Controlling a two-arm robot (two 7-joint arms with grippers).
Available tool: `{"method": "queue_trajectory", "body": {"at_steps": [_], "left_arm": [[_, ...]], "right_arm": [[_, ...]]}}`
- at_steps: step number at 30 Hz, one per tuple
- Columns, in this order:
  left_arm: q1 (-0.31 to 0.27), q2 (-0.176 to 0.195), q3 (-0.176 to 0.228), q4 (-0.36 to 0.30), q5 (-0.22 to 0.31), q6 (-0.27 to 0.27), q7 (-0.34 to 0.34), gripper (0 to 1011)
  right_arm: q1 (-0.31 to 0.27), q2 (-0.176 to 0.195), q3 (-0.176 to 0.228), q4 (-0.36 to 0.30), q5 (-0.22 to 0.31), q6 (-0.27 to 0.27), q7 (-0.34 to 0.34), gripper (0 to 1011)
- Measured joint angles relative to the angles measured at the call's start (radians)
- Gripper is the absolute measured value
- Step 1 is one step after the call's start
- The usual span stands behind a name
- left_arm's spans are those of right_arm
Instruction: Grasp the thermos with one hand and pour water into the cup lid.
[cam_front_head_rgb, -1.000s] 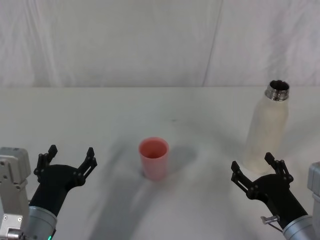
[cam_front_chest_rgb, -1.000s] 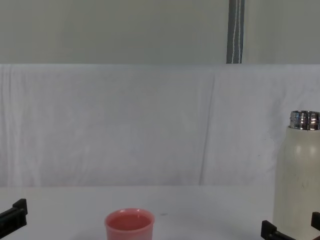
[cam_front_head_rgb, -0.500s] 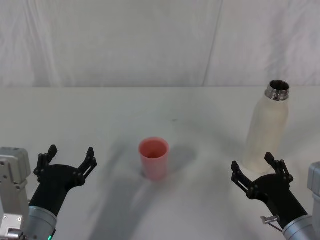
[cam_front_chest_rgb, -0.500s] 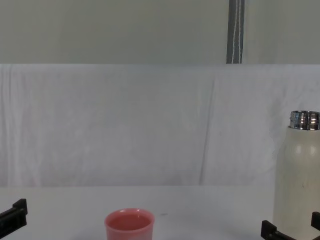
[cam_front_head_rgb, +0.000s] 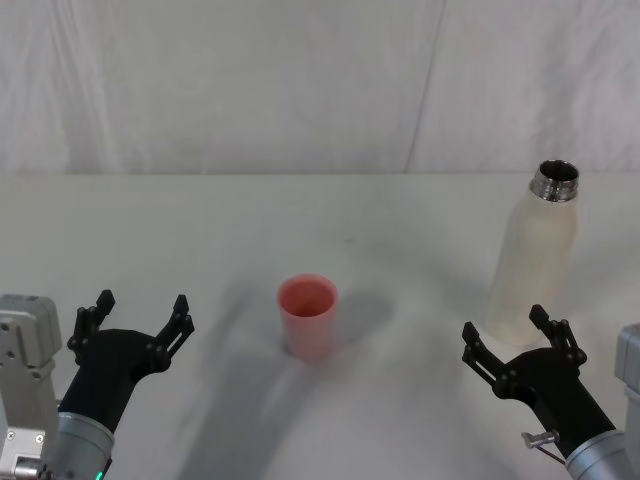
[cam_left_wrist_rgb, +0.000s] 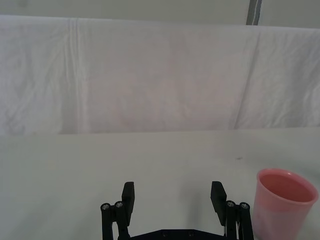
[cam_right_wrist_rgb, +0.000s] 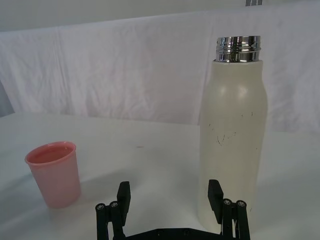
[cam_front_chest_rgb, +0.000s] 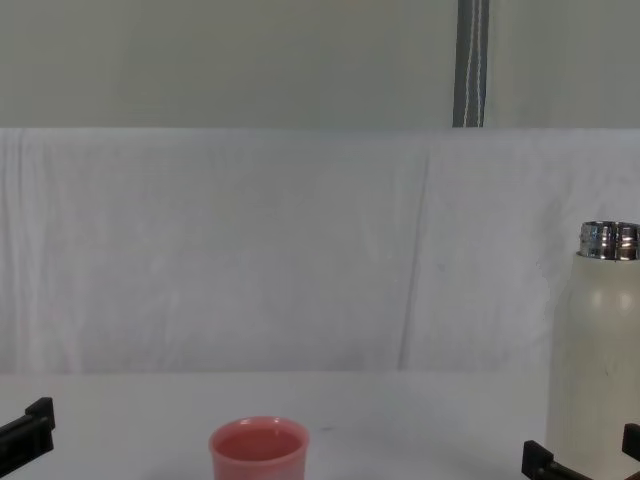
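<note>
The thermos (cam_front_head_rgb: 535, 258) is a tall cream-white bottle with an uncapped steel neck, standing upright at the right of the white table. The cup lid (cam_front_head_rgb: 308, 316), a small pink cup, stands upright near the table's middle. My right gripper (cam_front_head_rgb: 502, 323) is open, just in front of the thermos base and apart from it. In the right wrist view the thermos (cam_right_wrist_rgb: 232, 135) rises just beyond the right gripper (cam_right_wrist_rgb: 169, 184), with the cup lid (cam_right_wrist_rgb: 54, 172) farther off. My left gripper (cam_front_head_rgb: 141, 300) is open and empty, left of the cup lid (cam_left_wrist_rgb: 282, 202).
A white cloth backdrop (cam_front_head_rgb: 300, 90) closes off the far edge of the table. In the chest view the thermos (cam_front_chest_rgb: 600, 350) and cup lid (cam_front_chest_rgb: 258, 450) stand well apart, with bare white tabletop (cam_front_head_rgb: 420, 250) between them.
</note>
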Motion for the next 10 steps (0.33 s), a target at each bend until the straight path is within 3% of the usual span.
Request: {"method": "queue_trajectory", "body": {"at_steps": [10], "left_arm": [[0.000, 0.000, 0.000, 0.000, 0.000, 0.000, 0.000, 1001]], "right_arm": [[0.000, 0.000, 0.000, 0.000, 0.000, 0.000, 0.000, 1001]]}}
